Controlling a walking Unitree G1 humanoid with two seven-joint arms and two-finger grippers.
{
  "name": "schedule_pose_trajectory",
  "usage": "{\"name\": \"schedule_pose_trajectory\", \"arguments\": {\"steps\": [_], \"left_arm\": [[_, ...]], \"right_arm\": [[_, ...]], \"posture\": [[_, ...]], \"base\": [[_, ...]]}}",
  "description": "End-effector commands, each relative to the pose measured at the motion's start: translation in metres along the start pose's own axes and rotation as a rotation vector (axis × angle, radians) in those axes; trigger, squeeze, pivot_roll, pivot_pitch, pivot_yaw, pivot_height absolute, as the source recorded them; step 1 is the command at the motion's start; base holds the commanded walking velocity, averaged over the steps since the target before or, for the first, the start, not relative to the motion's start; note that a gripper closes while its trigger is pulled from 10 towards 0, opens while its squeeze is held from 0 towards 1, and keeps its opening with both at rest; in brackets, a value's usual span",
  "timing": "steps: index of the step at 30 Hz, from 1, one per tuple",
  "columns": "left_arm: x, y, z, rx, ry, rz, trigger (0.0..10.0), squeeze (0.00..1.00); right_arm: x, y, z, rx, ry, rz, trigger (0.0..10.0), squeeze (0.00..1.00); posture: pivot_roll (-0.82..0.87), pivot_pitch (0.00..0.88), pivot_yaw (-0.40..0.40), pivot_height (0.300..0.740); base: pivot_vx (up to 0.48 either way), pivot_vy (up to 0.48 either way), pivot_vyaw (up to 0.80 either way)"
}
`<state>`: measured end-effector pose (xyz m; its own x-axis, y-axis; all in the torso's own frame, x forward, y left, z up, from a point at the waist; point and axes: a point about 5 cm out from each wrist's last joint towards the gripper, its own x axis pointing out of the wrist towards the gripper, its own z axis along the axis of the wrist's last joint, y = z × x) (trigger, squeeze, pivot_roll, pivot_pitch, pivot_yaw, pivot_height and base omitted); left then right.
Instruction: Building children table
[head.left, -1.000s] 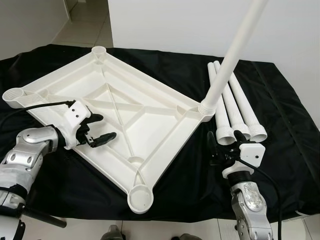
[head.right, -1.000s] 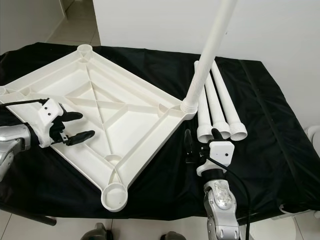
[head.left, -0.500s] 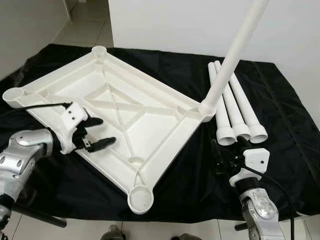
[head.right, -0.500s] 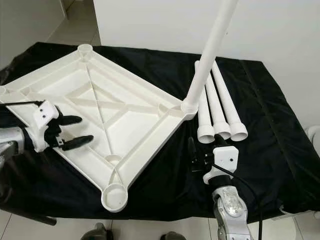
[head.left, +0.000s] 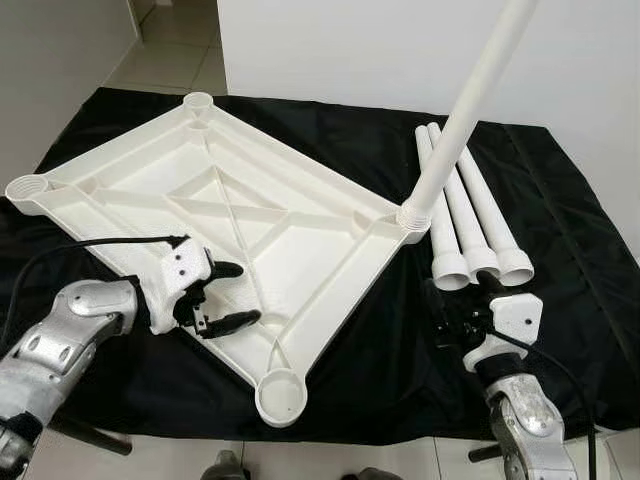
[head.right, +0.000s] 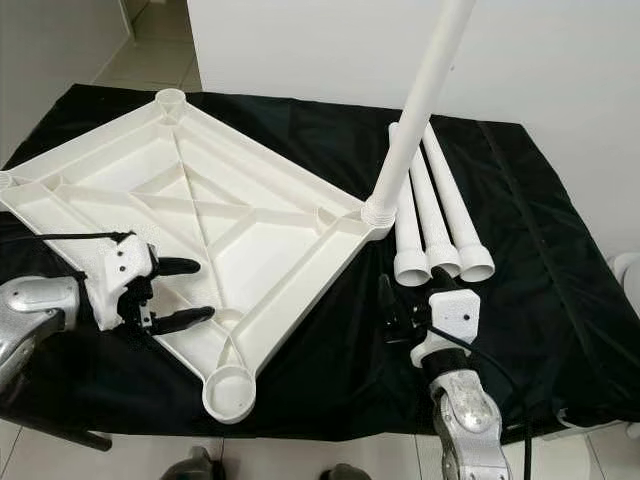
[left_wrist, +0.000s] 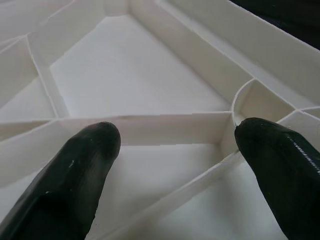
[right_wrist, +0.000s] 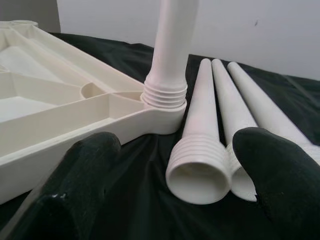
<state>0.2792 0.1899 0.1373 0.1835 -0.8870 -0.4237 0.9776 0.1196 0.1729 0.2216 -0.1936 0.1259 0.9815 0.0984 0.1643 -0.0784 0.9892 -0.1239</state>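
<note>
The white plastic tabletop (head.left: 300, 225) lies upside down on the black cloth, ribs facing up. One white leg (head.left: 468, 105) stands upright, screwed into the right corner socket (head.left: 412, 218). Three loose legs (head.left: 472, 222) lie side by side to its right, threaded ends toward me. My left gripper (head.left: 245, 293) is open over the tabletop's near-left rim, and the left wrist view has its fingers (left_wrist: 75, 175) spread above the ribs. Just short of the loose legs' ends (right_wrist: 197, 170), my right gripper (head.left: 455, 308) is open and holds nothing.
Empty sockets sit at the near corner (head.left: 281, 397), the left corner (head.left: 28, 188) and the far corner (head.left: 198, 101). The black cloth (head.left: 560, 250) covers the whole table, whose front edge is close to me. A white wall stands behind; tiled floor lies at the back left.
My left gripper has slid right and nearer along the tabletop's near-left rim, still open. The right gripper has dropped back slightly toward me.
</note>
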Motion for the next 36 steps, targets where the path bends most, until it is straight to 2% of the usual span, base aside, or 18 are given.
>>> {"name": "schedule_pose_trajectory", "arguments": {"steps": [1, 8, 12, 15, 19, 20, 21, 22, 25, 28, 32, 36], "left_arm": [[0.0, -0.02, -0.012, -0.022, 0.061, -0.3, 10.0, 0.0], [-0.012, -0.015, -0.027, -0.024, 0.197, -0.31, 10.0, 0.0], [-0.013, -0.008, -0.027, -0.01, 0.214, -0.28, 10.0, 0.0], [-0.004, 0.011, -0.026, 0.038, 0.257, -0.152, 10.0, 0.0], [-0.003, 0.015, -0.026, 0.045, 0.266, -0.127, 10.0, 0.0], [-0.001, 0.022, -0.026, 0.053, 0.284, -0.096, 10.0, 0.0], [0.003, 0.038, -0.023, 0.07, 0.304, 0.011, 10.0, 0.0], [0.005, 0.044, -0.021, 0.07, 0.304, 0.056, 10.0, 0.0], [0.006, 0.049, -0.019, 0.059, 0.298, 0.085, 10.0, 0.0], [0.006, 0.049, -0.018, 0.075, 0.304, 0.066, 10.0, 0.0], [0.002, 0.054, -0.022, 0.096, 0.366, 0.091, 10.0, 0.0], [0.001, 0.057, -0.022, 0.094, 0.373, 0.096, 10.0, 0.0]], "right_arm": [[-0.001, -0.003, 0.0, 0.004, 0.006, -0.004, 10.0, 0.0], [-0.001, -0.005, 0.0, -0.011, 0.013, 0.001, 10.0, 0.0], [0.0, -0.004, 0.0, -0.011, 0.015, 0.003, 10.0, 0.0], [0.001, -0.002, 0.0, -0.01, 0.015, 0.004, 10.0, 0.0], [0.001, -0.002, 0.0, -0.01, 0.014, 0.004, 10.0, 0.0], [0.002, -0.002, 0.0, -0.011, 0.014, 0.003, 10.0, 0.0], [0.003, -0.002, 0.0, -0.014, 0.013, -0.002, 10.0, 0.0], [0.004, -0.002, 0.0, -0.015, 0.013, -0.003, 10.0, 0.0], [0.004, -0.001, 0.0, -0.016, 0.011, -0.005, 10.0, 0.0], [0.004, 0.0, 0.0, -0.015, 0.011, -0.005, 10.0, 0.0], [0.005, 0.001, -0.002, -0.016, 0.013, -0.009, 10.0, 0.0], [0.006, 0.0, -0.002, -0.018, 0.013, -0.01, 10.0, 0.0]], "posture": [[0.04, 0.041, -0.046, 0.74], [0.04, 0.044, -0.035, 0.74], [0.04, 0.045, -0.029, 0.74], [0.04, 0.044, -0.026, 0.74], [0.04, 0.044, -0.026, 0.74], [0.03, 0.042, -0.021, 0.74], [0.03, 0.041, -0.016, 0.74], [0.03, 0.041, -0.016, 0.74], [0.03, 0.04, -0.016, 0.74], [0.03, 0.039, -0.014, 0.74], [0.02, 0.035, -0.011, 0.74], [0.02, 0.034, -0.01, 0.74]], "base": [[0.0, 0.0, 0.0], [0.0, 0.0, 0.0], [0.0, 0.0, 0.0], [0.0, 0.0, 0.0], [0.0, 0.0, 0.0], [0.0, 0.0, 0.0], [0.0, 0.0, 0.0], [0.0, 0.0, 0.0], [0.0, 0.0, 0.0], [0.0, 0.0, 0.0], [0.0, 0.0, 0.0], [0.0, 0.0, 0.0]]}}
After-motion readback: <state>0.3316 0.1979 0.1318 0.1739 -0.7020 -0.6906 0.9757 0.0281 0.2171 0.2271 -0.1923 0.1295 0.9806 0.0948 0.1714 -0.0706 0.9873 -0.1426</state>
